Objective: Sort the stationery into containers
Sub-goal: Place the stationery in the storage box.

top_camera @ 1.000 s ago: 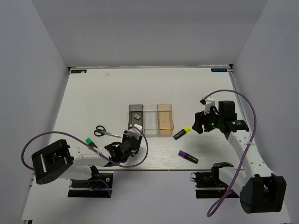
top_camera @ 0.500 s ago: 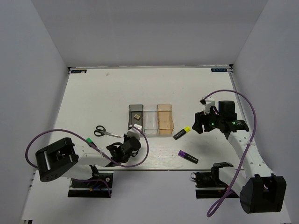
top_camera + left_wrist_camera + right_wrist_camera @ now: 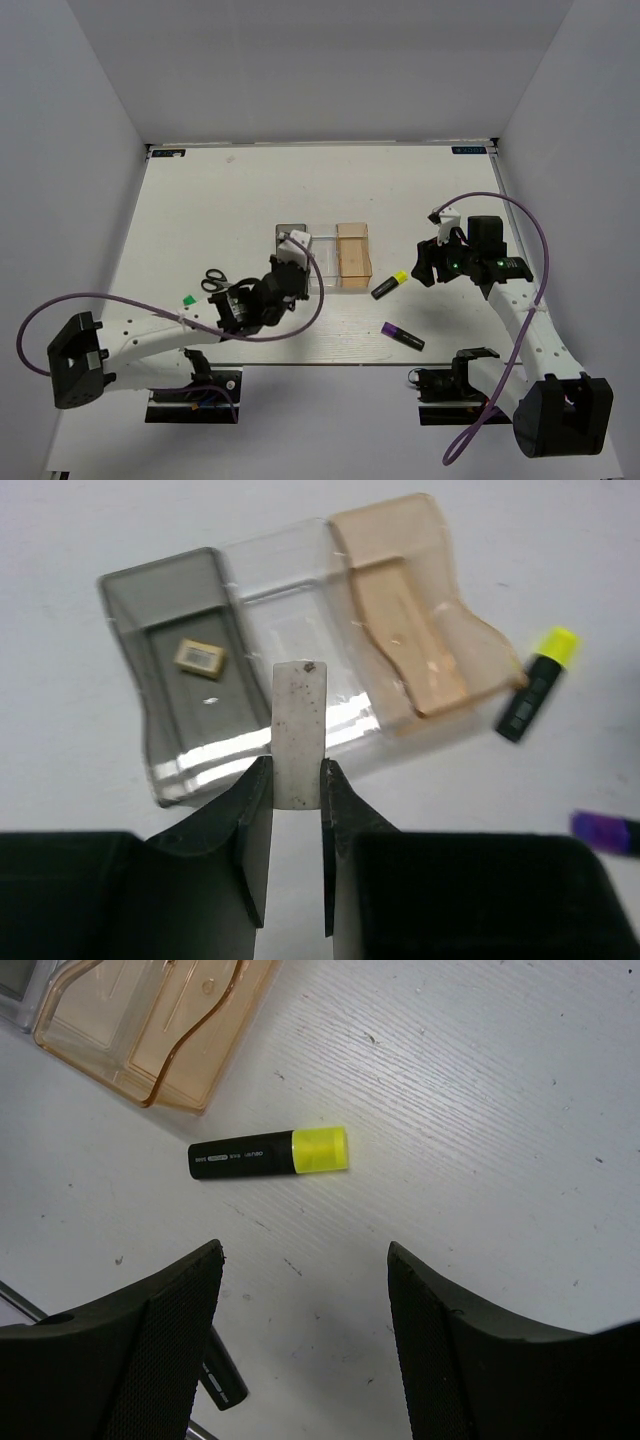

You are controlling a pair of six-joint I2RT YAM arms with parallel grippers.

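Observation:
My left gripper [image 3: 297,767] is shut on a beige-grey eraser block [image 3: 298,705], held above the near edge of the containers. In the top view that gripper [image 3: 290,252] covers most of the smoky grey bin [image 3: 288,230]. The grey bin [image 3: 165,605] holds another eraser [image 3: 200,656]. The clear bin [image 3: 285,575] and amber bin [image 3: 400,630] sit to its right. My right gripper [image 3: 305,1255] hangs open over the table just short of the yellow-ended marker [image 3: 270,1155], with nothing between its fingers.
Black-handled scissors [image 3: 215,281] and a green-ended marker [image 3: 188,300] lie behind the left arm. A purple-ended marker [image 3: 403,336] lies near the front edge, right of centre. The right gripper [image 3: 428,262] is just right of the yellow marker [image 3: 390,284].
My left gripper closed on the eraser in front of the bins, then rose and moved forward with it over the grey and clear bins. The right arm has not moved.

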